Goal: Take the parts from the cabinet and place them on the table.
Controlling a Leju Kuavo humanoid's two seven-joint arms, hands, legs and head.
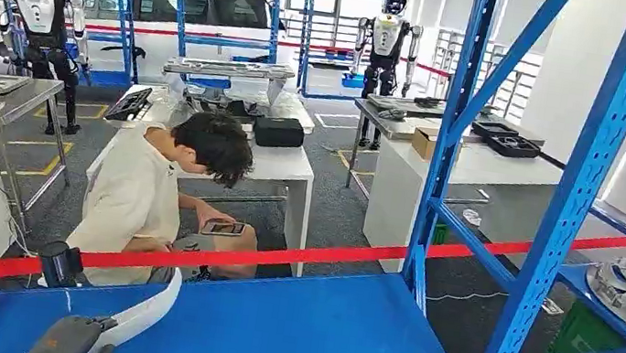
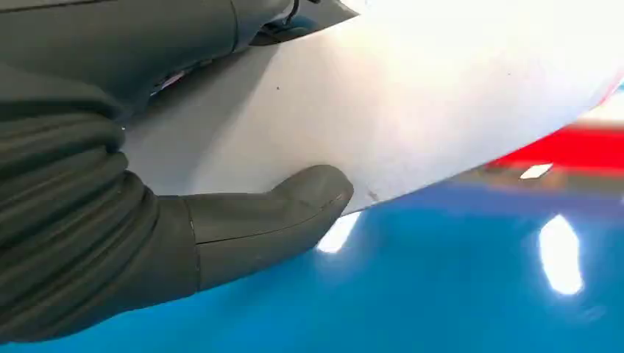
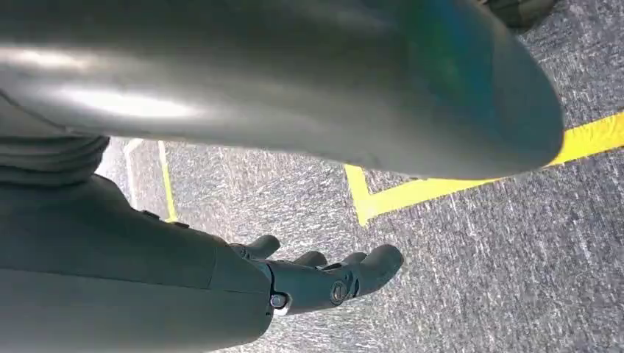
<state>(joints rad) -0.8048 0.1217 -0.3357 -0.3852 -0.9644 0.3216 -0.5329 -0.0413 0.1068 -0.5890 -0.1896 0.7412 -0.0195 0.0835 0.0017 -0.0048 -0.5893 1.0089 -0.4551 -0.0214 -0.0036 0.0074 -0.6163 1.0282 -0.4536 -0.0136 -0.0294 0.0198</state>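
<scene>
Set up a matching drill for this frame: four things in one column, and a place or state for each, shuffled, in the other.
Things:
1. left hand
2. right hand
3. white curved part
4. red tape

Places or states:
A. stretched across the blue rack's far side
B. hangs above grey carpet, holding nothing
C. held above the blue shelf
D. thumb pressed on the white part

Pairs: 1-D, 2-B, 3-C, 4-A

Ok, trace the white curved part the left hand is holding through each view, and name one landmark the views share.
Head view: the white curved part rises from the left hand, bottom left, over the blue shelf.
Left wrist view: the part spans the frame, thumb pressed against it.
Right wrist view: not in it.
Shared landmark: the blue shelf, head and left wrist views.
</scene>
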